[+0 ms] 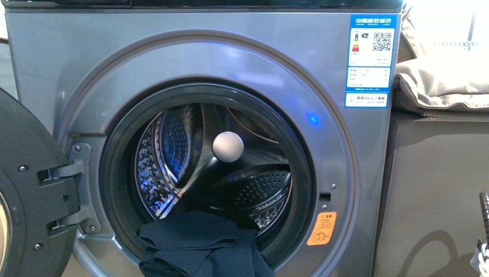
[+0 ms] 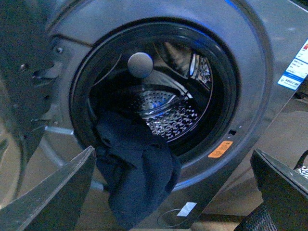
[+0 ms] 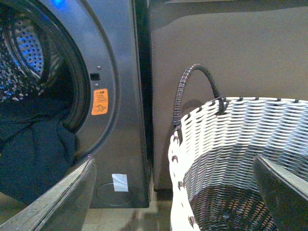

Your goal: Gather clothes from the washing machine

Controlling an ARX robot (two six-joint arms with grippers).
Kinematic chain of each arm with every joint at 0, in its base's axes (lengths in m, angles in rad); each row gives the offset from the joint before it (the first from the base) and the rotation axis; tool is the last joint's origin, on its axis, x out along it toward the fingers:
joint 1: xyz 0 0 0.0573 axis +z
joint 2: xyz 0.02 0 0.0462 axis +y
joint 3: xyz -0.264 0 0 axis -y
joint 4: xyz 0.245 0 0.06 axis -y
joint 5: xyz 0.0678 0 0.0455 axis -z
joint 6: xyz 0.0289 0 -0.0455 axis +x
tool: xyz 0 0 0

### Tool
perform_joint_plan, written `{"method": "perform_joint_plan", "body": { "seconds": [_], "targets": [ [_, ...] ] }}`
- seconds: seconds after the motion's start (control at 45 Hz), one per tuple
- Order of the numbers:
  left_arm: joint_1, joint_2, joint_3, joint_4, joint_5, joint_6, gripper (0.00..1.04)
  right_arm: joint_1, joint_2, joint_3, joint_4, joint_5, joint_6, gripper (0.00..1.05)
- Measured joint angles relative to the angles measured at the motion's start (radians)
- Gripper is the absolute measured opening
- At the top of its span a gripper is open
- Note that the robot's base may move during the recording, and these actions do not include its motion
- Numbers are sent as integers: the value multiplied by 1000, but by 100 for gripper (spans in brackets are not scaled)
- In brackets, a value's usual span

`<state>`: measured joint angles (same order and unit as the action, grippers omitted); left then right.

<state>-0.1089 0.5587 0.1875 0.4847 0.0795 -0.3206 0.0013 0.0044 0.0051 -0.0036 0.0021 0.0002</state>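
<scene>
Beige cushions [image 1: 444, 81] are seen piled on a dark grey-brown unit [image 1: 438, 190] at the right, and a strip of pale floor [image 3: 125, 222] is shown below it. Most of the front view is filled by the washing machine [image 1: 190, 63], grey and metallic, with its round door [image 1: 29, 196] swung open to the left on its hinge. Inside, the perforated steel drum [image 1: 167, 156] is lit bluish, and a pale round knob [image 1: 228, 146] is seen at its back. A small blue light [image 1: 313, 119] is lit on the front panel. The clothes [image 1: 199, 245], a plain dark navy garment, are draped limply over the lower rim of the opening, partly inside the drum and partly hanging down the front. A blue-and-white label [image 1: 372, 57] with Chinese characters and a QR code is stuck at the upper right, but its small print cannot be read. An orange sticker [image 1: 321, 228] is fixed beside the opening, its writing too small to tell. A white-and-grey woven basket [image 3: 240, 144] with a dark handle [image 3: 192, 86] is stood just beside the machine. The left gripper [image 2: 173, 150] is spread wide with nothing held, facing the opening. The right gripper [image 3: 174, 159] is likewise spread wide and empty, above the basket's rim.
</scene>
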Motion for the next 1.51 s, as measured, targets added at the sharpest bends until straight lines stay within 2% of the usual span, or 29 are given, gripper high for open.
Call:
{"method": "perform_joint_plan", "body": {
  "seconds": [0.222, 0.444, 0.622, 0.933, 1.244, 1.511],
  "targets": [
    [-26, 378, 138, 285, -6, 32, 98, 0, 0, 0, 0, 0, 0, 97],
    [-41, 673, 272, 355, 4, 60, 98, 0, 0, 0, 0, 0, 0, 97],
    [-74, 893, 420, 344, -6, 109, 98, 0, 0, 0, 0, 0, 0, 97],
    [-118, 1193, 666, 272, -89, 200, 98, 0, 0, 0, 0, 0, 0, 97],
    [-124, 1416, 863, 190, -99, 243, 98, 0, 0, 0, 0, 0, 0, 97],
    [-164, 1528, 998, 130, -88, 246, 98, 0, 0, 0, 0, 0, 0, 97]
  ]
}}
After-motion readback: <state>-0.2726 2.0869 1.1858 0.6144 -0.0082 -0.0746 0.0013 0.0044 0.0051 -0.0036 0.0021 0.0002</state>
